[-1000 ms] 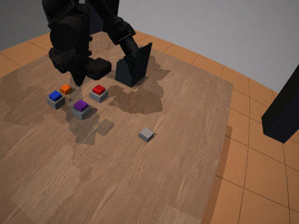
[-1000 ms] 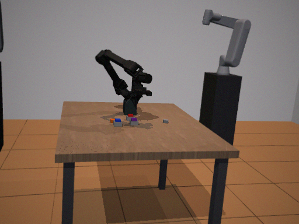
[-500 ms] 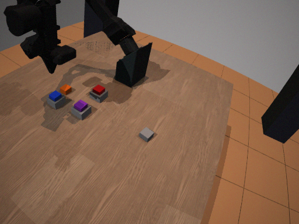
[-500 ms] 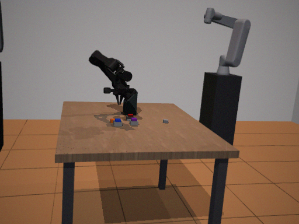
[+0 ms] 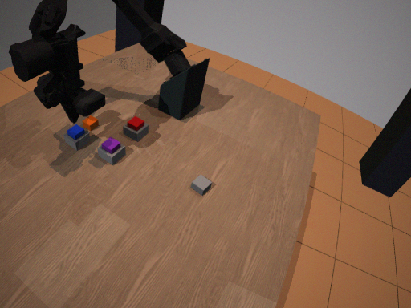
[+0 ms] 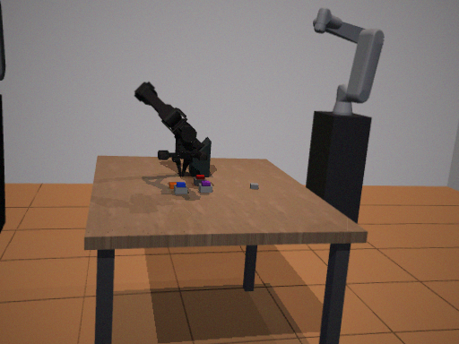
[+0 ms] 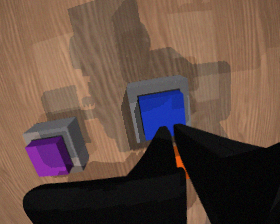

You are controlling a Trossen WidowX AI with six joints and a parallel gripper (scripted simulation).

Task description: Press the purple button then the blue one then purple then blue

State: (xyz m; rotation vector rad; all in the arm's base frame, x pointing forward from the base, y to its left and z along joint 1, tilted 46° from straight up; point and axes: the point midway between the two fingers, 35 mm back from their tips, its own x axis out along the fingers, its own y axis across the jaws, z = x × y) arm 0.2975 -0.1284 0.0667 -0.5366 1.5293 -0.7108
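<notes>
The gripper [image 7: 170,132] is clenched on nothing, its tips hanging over the far edge of the blue button [image 7: 161,112]. Taking that button as landmark, the purple button [image 5: 111,144] sits just beside it toward the grey block [image 5: 201,184], and the orange block [image 5: 90,122] just behind it.

The fingers hide most of the orange block [image 7: 179,158] (wrist view).
</notes>
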